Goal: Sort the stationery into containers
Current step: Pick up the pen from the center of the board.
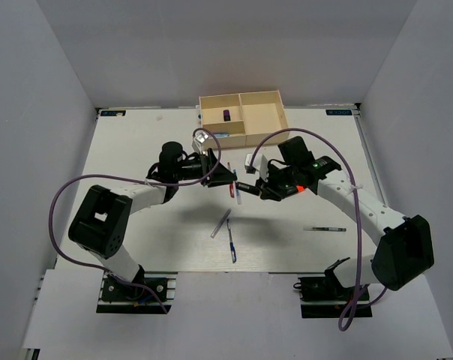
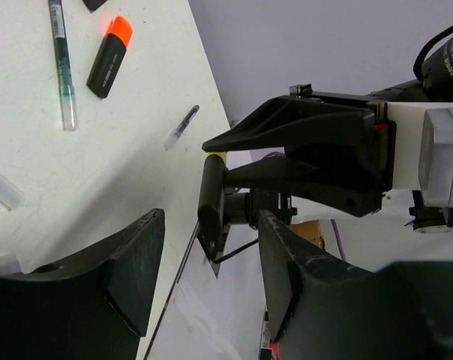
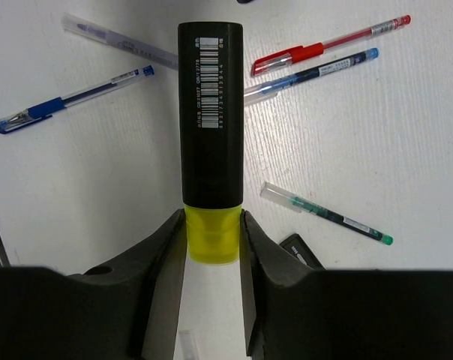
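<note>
Right wrist cam gives the best look. The yellow highlighter (image 3: 210, 112) is a stubby matte-black barrel with a white barcode sticker down its side and a translucent yellow end. The right gripper (image 3: 211, 238) has it pinched at that yellow end, with its smooth black fingers (image 3: 166, 255) set narrow and pressed on both sides. So it's held up over the table (image 3: 406, 150), not in the tray.

Underneath, on the white, slightly grainy surface, thin clear-barrelled pens lie at odd angles:
- a blue pen (image 3: 69, 101)
- a red pen (image 3: 328, 43)
- a dark pen with a blue tip (image 3: 316, 75) just beside the red one
- a green pen (image 3: 328, 215)

Left wrist cam: the left gripper (image 2: 208, 277) is spread wide with nothing in it. Its curved black fingers point toward the other gripper and the highlighter it holds. An orange highlighter (image 2: 109, 58), chunky black with an orange cap, lies flat on the table.

Top cam: both grippers sit nose to nose around mid-table, on the near side of the tray (image 1: 249, 140). It's cream, boxy and thin-walled, with three compartments. A small purple-and-black piece (image 1: 226, 115) sits in the back left small one.
</note>
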